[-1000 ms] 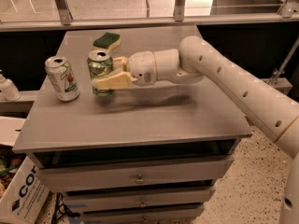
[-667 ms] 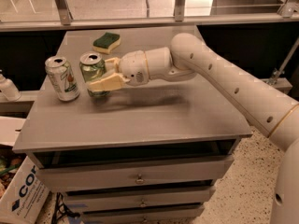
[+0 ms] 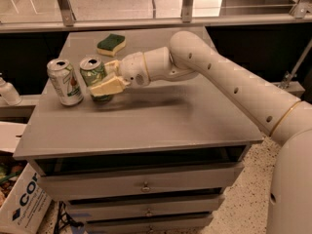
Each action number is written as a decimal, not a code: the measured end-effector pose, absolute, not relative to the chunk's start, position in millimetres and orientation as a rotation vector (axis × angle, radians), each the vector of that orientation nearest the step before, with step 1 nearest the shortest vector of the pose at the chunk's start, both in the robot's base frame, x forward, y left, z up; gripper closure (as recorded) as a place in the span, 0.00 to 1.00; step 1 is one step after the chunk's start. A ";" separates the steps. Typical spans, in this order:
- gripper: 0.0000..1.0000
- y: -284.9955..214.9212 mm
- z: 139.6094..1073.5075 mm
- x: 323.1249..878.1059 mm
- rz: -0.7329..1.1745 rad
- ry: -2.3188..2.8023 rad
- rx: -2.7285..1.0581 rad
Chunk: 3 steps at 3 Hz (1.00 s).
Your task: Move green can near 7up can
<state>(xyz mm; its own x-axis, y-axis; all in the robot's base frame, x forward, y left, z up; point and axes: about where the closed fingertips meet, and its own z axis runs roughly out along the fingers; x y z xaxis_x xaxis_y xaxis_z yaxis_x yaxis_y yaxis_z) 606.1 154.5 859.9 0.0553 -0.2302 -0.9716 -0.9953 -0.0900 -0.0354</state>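
The green can (image 3: 93,72) has a green body with pale swirls and an open silver top. It stands upright on the grey table (image 3: 161,116), left of centre. My gripper (image 3: 103,81) is shut on the green can, one cream finger in front of it and one behind. The 7up can (image 3: 64,81), mostly white with a green base and a red-orange spot, stands upright just left of the green can with a small gap between them. My white arm reaches in from the right.
A green and yellow sponge (image 3: 111,44) lies at the back of the table. A white bottle (image 3: 8,91) stands on a ledge off the left edge. A cardboard box (image 3: 22,204) sits on the floor at the lower left. Drawers run below the tabletop.
My gripper has carried the green can to the left, from less than a can's width away to close beside the 7up can. The 7up can has not moved.
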 end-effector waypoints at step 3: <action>0.82 166.6 853.3 610.3 1.135 1.314 -1.433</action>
